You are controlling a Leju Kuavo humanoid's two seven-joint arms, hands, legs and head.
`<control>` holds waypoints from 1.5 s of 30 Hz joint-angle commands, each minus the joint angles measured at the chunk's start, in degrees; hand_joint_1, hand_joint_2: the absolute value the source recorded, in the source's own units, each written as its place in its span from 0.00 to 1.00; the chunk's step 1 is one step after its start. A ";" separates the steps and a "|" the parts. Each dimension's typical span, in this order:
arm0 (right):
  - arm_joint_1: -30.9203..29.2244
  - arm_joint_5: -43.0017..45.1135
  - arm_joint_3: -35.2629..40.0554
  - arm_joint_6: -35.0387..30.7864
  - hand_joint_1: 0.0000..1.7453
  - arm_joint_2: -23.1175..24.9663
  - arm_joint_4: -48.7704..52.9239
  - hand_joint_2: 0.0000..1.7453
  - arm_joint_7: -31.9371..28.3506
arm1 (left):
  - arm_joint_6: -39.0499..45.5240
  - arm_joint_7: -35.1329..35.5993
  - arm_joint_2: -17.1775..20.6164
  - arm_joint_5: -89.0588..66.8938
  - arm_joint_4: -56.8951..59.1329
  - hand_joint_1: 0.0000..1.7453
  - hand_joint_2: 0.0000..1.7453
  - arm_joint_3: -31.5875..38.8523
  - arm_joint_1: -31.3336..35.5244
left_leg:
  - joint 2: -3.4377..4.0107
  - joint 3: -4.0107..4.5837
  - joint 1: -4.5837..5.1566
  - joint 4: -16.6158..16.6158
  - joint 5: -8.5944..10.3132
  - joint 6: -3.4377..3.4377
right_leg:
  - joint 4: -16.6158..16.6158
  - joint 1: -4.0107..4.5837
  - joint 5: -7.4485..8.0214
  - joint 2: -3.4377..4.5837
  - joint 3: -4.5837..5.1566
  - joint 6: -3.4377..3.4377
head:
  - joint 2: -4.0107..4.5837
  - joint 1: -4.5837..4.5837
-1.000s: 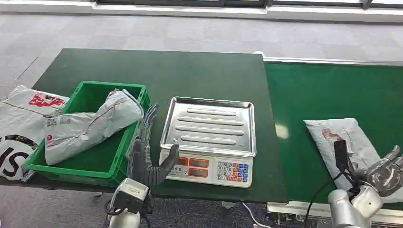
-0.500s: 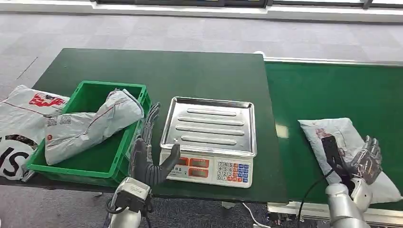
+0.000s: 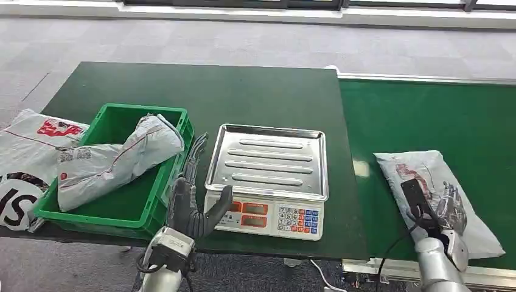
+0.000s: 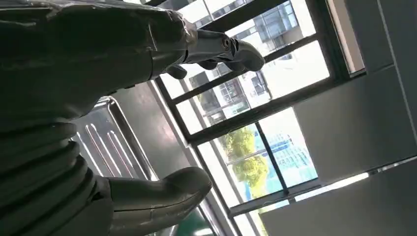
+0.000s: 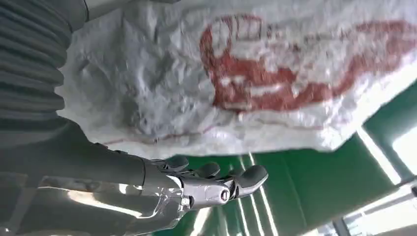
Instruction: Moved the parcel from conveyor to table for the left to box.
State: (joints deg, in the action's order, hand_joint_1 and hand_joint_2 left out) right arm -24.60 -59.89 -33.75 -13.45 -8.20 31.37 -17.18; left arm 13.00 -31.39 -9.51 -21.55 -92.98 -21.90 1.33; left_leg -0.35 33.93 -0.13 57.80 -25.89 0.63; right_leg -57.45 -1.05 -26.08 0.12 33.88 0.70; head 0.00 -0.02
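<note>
- The right hand (image 3: 447, 210) sits on top of the parcel (image 3: 435, 191) on the green conveyor (image 3: 426, 121). Its dark wrist camera is over the side of the bag nearest the scale, and its shiny fingers (image 3: 453, 204) lie over the middle of the bag.
- In the right wrist view, the fingers (image 5: 216, 184) are stretched out close together, just beside the bag's edge. The thumb is hidden, so I cannot tell if the hand has hold of the bag.
- The parcel (image 5: 255, 78) is a soft white bag with red marks on it. It lies flat on the belt, near the front edge, well apart from the table (image 3: 201, 97).
- The left hand (image 3: 191, 204) holds nothing. Its fingers (image 3: 193, 159) point up and stand a little apart, and its thumb sticks out toward the scale (image 3: 268, 176).
- This hand is in the gap between the green box (image 3: 112, 213) and the scale, near the table's front edge.
- In the left wrist view, the left hand (image 4: 147, 118) has its fingers up high and its thumb low, with a wide space between them.
- The scale has a shiny metal tray on top and red number windows with buttons on the front.
- The green box holds a grey bag (image 3: 115, 161) that leans over its side.
- Another white bag (image 3: 27, 152) with red and black marks lies at the table's left end.
</note>
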 commanded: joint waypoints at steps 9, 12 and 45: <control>-1.43 -0.59 3.30 2.98 0.00 -0.86 -5.24 1.00 0.67 | -0.24 -0.14 1.22 0.05 3.05 0.00 1.00 2.24 1.28 | 0.07 -0.10 -0.03 -0.06 0.00 0.01 | 0.09 0.04 0.03 0.04 -0.10 -0.05 | -0.02 0.00; -1.71 -0.54 3.15 2.73 0.00 -0.94 -5.08 1.00 1.20 | -0.04 -0.15 1.04 -0.02 2.16 0.00 1.00 2.51 0.76 | 0.07 -0.14 -0.03 -0.09 0.00 0.01 | 0.11 0.04 0.03 0.03 -0.14 -0.06 | -0.02 0.00; -1.46 -10.13 4.02 3.33 1.00 1.22 2.86 1.00 14.32 | -0.54 4.09 -0.88 -3.92 -5.79 0.00 1.00 5.61 -2.66 | 0.04 -0.23 -0.07 -0.06 0.01 -0.08 | 0.28 0.09 0.06 -0.06 -0.39 0.01 | -0.02 0.00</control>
State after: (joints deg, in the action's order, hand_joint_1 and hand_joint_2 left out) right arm -26.84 -69.96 -28.24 -6.08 -9.22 28.15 -2.80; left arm 13.14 -28.02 -10.27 -24.81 -98.44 -18.75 -1.07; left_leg -0.43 33.83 -0.13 57.88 -25.89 0.51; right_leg -57.36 -1.03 -26.06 -0.01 33.62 0.82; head -0.02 -0.02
